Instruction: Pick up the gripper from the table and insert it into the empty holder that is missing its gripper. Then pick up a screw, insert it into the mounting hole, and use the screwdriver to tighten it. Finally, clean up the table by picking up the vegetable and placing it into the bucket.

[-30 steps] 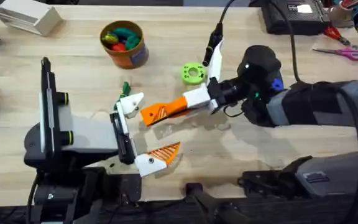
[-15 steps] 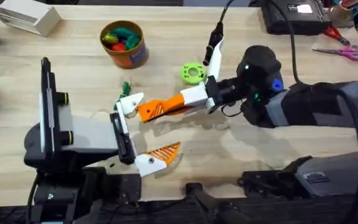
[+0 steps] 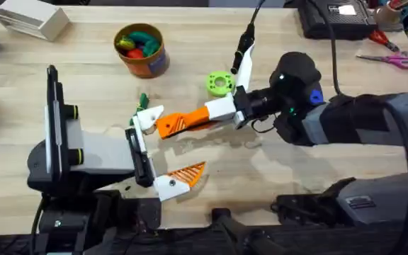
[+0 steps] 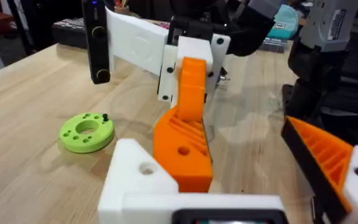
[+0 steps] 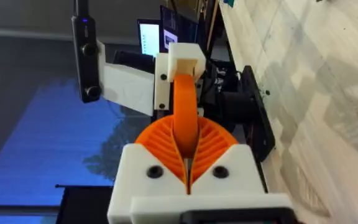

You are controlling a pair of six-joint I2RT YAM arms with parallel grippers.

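Overhead: my right gripper (image 3: 214,117) clamps the orange finger (image 3: 183,122), long axis pointing straight at the empty holder (image 3: 147,117), mounting end next to it; left gripper (image 3: 154,152) open, empty.

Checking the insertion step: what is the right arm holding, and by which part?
The right gripper holds the orange gripper finger by its front end, its rear end at the left arm's empty holder.
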